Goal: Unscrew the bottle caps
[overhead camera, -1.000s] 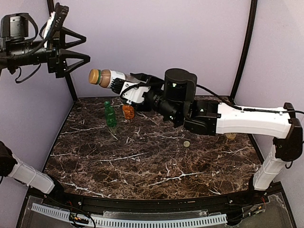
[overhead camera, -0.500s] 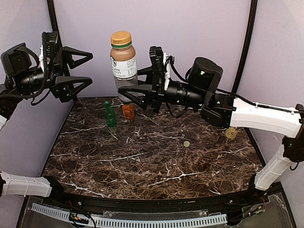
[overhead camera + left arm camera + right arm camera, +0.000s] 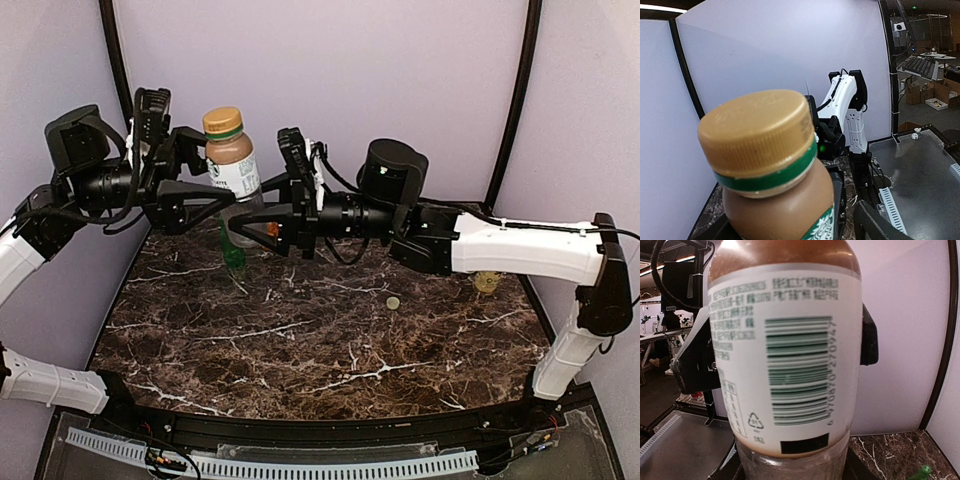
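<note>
While the table [image 3: 330,340] carries the spare items, work hangs above its 11 o'clock corner. Right tool [image 3: 250,208], reaching in from 3 o'clock, clamps the brown bottle [image 3: 232,150] low on its body, upright and off the table. Left tool [image 3: 215,172] flanks it from 9 o'clock, jaws apart; contact cannot be told. Green bottle [image 3: 232,250] stands below. Cap [image 3: 222,122] on.

Risks, judged: left jaws look level with the label, not the cap, so a twist could spin the whole bottle in the right grip. A slip would drop it onto the green bottle.
</note>
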